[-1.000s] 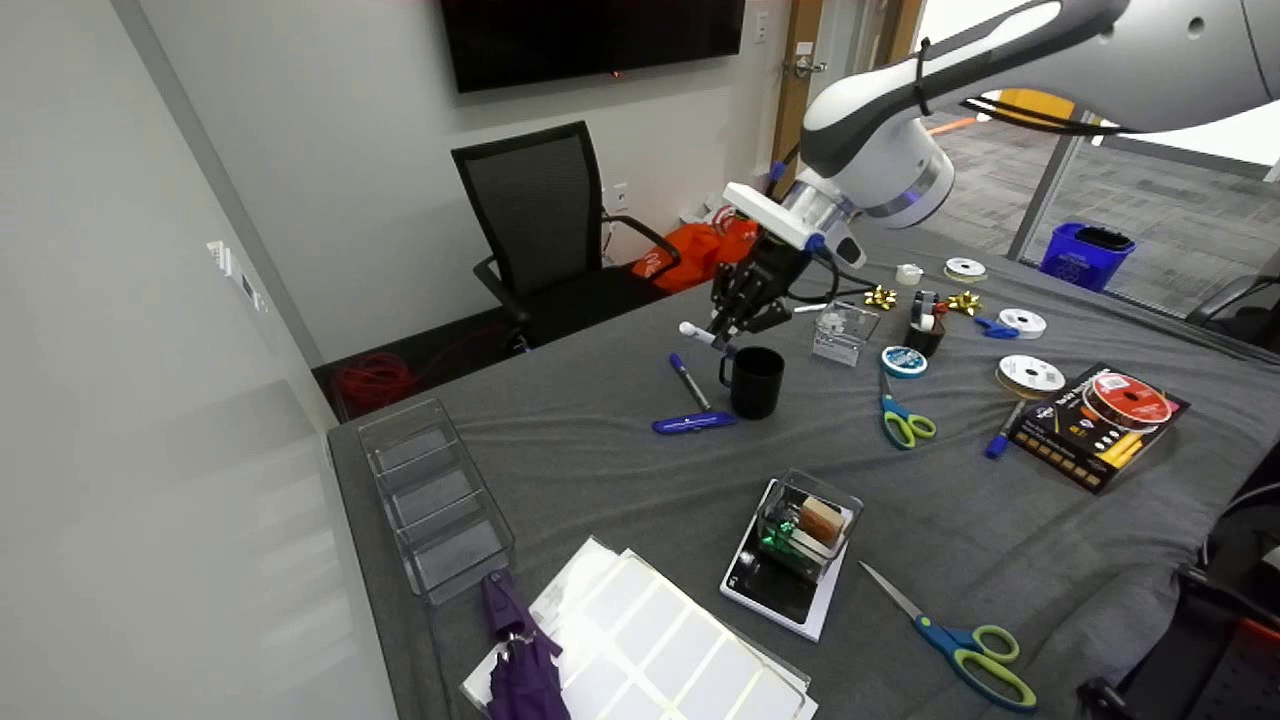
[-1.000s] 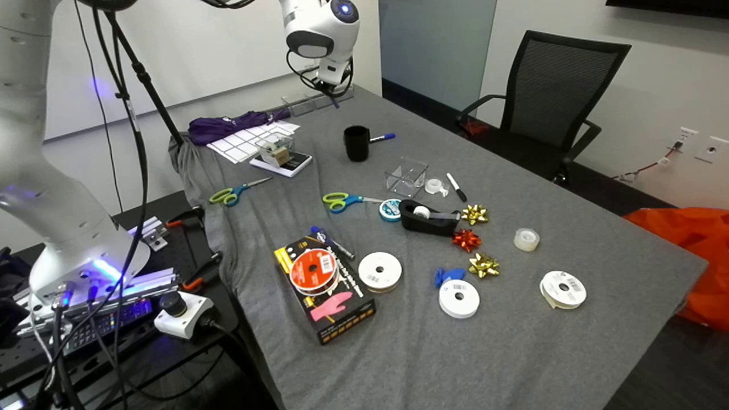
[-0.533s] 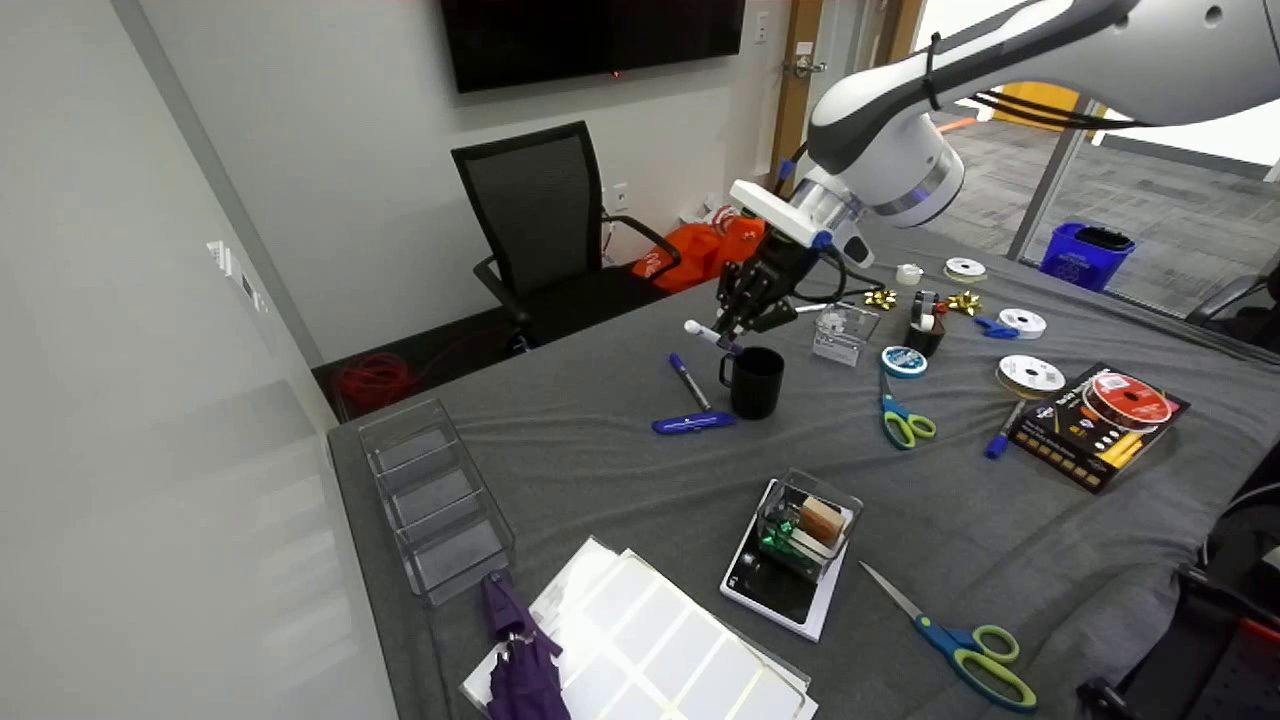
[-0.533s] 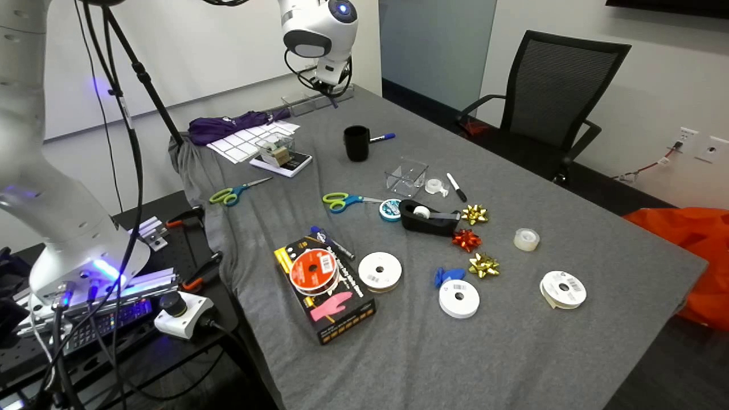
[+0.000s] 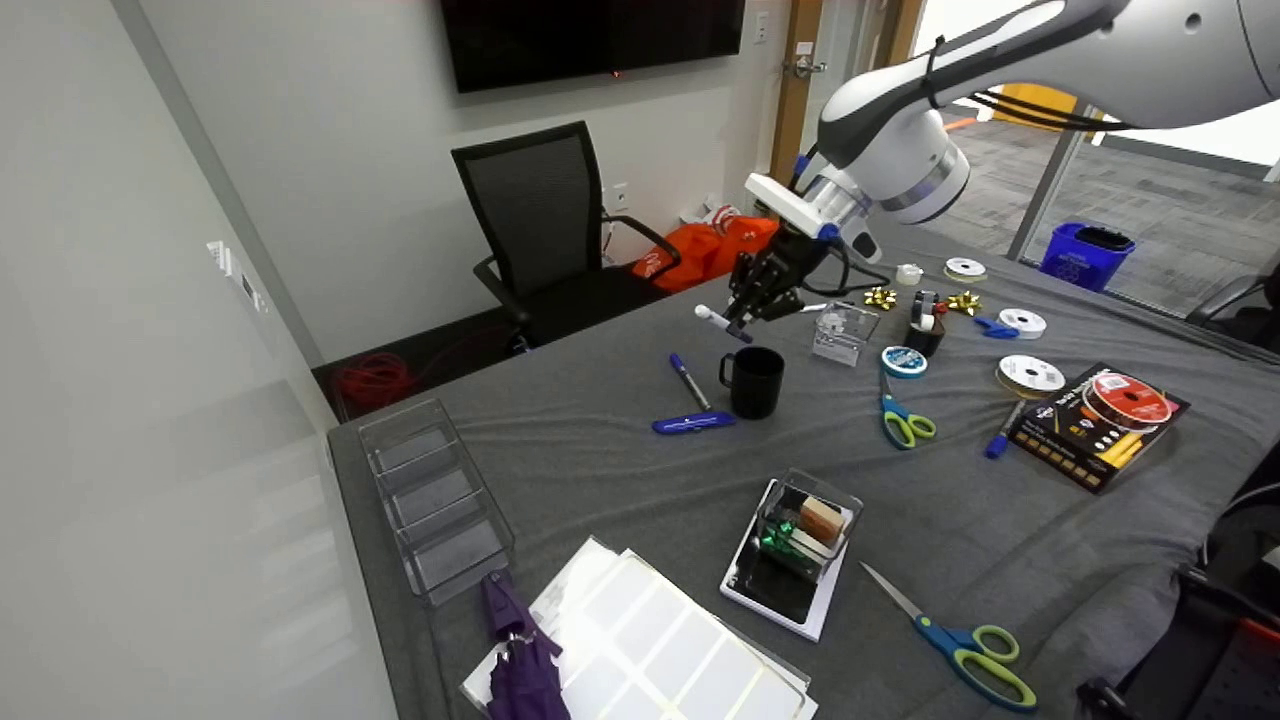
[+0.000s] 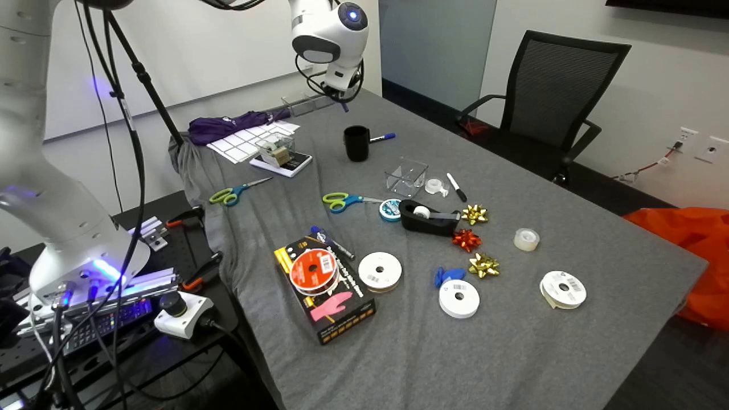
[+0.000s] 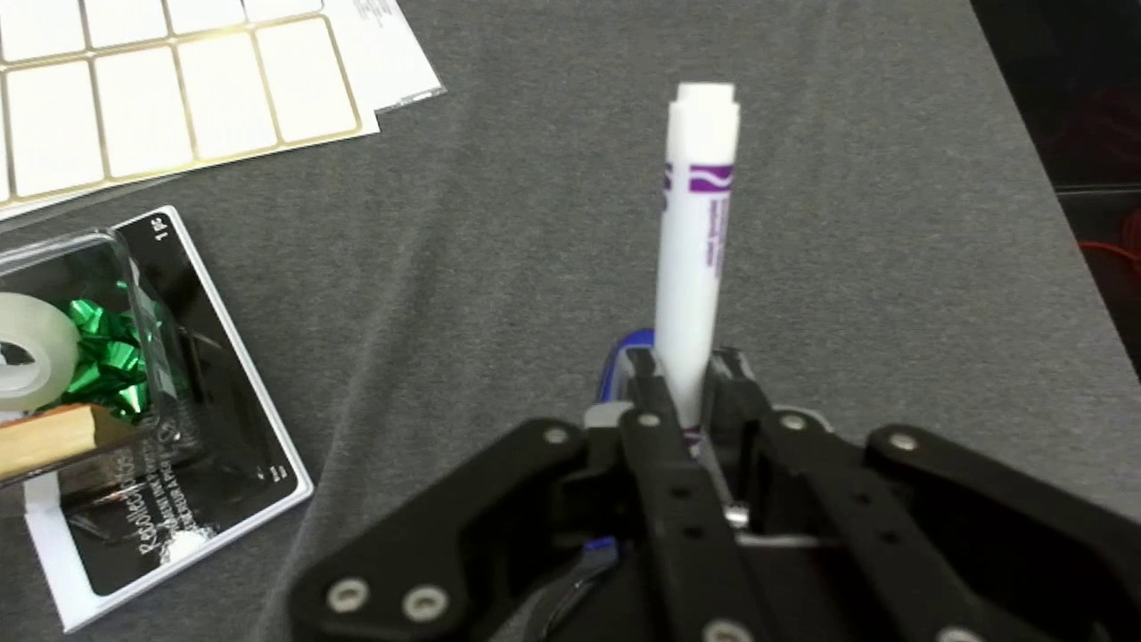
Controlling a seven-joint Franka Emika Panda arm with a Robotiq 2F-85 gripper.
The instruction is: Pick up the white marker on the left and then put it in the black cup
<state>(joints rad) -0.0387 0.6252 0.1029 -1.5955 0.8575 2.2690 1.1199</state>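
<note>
Marker (image 7: 691,259) pinched in the gripper (image 7: 685,361), jaws narrowed right onto its lower part, white end pointing up the middle of the wrist frame! The pick looks done, so I'd call this the carry, with the drop to come. Over to an exterior view: the marker slants above the table (image 5: 600,480), white end upper left, purple end lower right, and just under that end in the frame sits the cup (image 5: 757,384), upright, handle to the left. Not in yet! Whether that end is squarely over the mouth, these angles won't tell me. What's wanted next, I'd say: bring the purple end over the opening, tip the marker steeper, lower it past the rim, then let go. Left of the cup lies the blue pen (image 5: 691,382), near the handle side, and off at the wrist frame's upper left, well apart from all this, the labels (image 7: 227,89).
</note>
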